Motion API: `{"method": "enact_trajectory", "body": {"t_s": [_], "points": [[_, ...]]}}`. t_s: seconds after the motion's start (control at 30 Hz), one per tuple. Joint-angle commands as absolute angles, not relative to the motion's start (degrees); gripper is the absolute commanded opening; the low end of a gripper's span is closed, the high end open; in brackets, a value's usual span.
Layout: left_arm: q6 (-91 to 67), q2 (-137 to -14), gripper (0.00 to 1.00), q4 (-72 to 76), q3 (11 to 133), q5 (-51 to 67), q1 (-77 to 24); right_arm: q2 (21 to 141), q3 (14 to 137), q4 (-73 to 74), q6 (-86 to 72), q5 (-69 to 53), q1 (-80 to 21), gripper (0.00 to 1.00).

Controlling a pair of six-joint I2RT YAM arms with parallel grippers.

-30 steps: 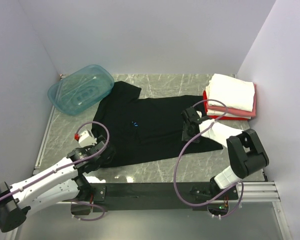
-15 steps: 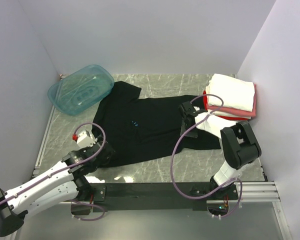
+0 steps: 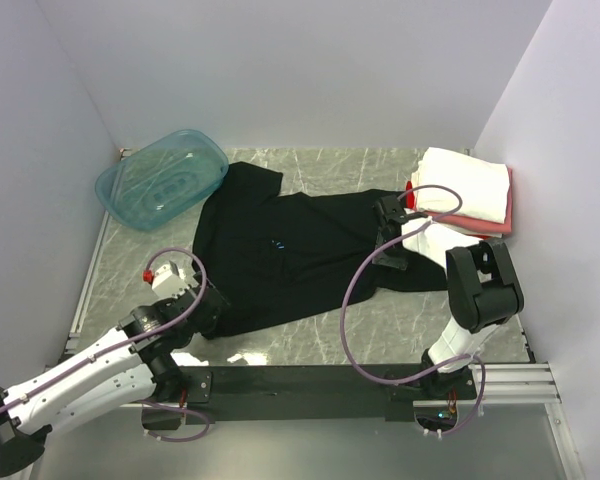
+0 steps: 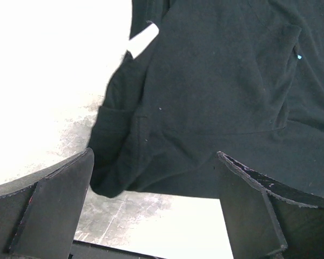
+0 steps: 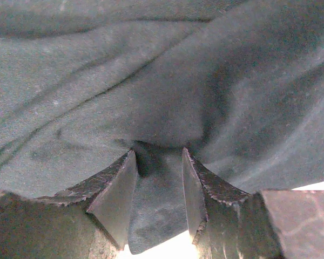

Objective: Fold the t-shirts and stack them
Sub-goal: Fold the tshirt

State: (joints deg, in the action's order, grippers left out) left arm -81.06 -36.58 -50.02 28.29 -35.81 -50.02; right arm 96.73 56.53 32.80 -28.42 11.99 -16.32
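A large black t-shirt (image 3: pixel 280 265) with a small blue chest mark (image 3: pixel 275 243) lies spread across the table's middle. My right gripper (image 3: pixel 388 240) is at its right side, part open and pressed down on the black cloth (image 5: pixel 151 81), which lies under my right gripper's (image 5: pixel 157 156) fingertips. My left gripper (image 3: pixel 204 308) hovers wide open over the shirt's near-left hem (image 4: pixel 119 172). Nothing is between the fingers of my left gripper (image 4: pixel 154 162). Folded white (image 3: pixel 467 182), pink (image 3: pixel 477 226) and red (image 3: pixel 412 196) t-shirts are stacked at the back right.
A translucent teal tub (image 3: pixel 162 178) sits at the back left, touching the shirt's far sleeve. The side walls stand close on both sides. Bare marble table (image 3: pixel 330 330) shows in front of the shirt, and a black rail runs along the near edge.
My right gripper has moved right and back toward the stack, dragging the shirt's right side with it and bunching it. My left gripper has drawn back slightly toward the near left.
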Motion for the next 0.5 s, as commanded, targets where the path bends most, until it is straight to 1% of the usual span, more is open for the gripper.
{"method": "enact_trajectory", "body": {"t_s": [0.0, 0.1, 0.2, 0.23, 0.3, 0.37, 0.47], "points": [[-79.72, -36.56, 0.99, -48.25, 27.95, -35.6, -50.54, 97.21, 55.11, 34.36, -26.63, 15.91, -14.51, 0.46], [-78.32, -39.36, 0.97, -46.77, 27.69, -34.11, -50.97, 97.38, 55.55, 34.02, -26.46, 15.47, -14.33, 0.47], [-78.13, -44.1, 0.89, -47.02, 28.21, -33.75, -52.55, 97.47, 55.9, 33.75, -26.37, 14.85, -14.33, 0.47], [-78.4, -45.43, 0.88, -47.37, 28.65, -33.84, -53.17, 97.47, 55.99, 33.75, -26.28, 14.77, -14.24, 0.47], [-80.06, -49.64, 0.83, -49.12, 29.09, -34.27, -55.53, 97.38, 56.07, 33.49, -26.1, 14.5, -14.06, 0.47], [-83.21, -52.2, 0.83, -50.88, 30.14, -35.06, -57.73, 97.12, 55.72, 33.22, -26.02, 13.89, -13.98, 0.47], [-87.52, -55.01, 0.79, -54.31, 31.81, -37.0, -61.08, 96.16, 55.11, 32.52, -25.84, 13.01, -13.8, 0.47]]}}
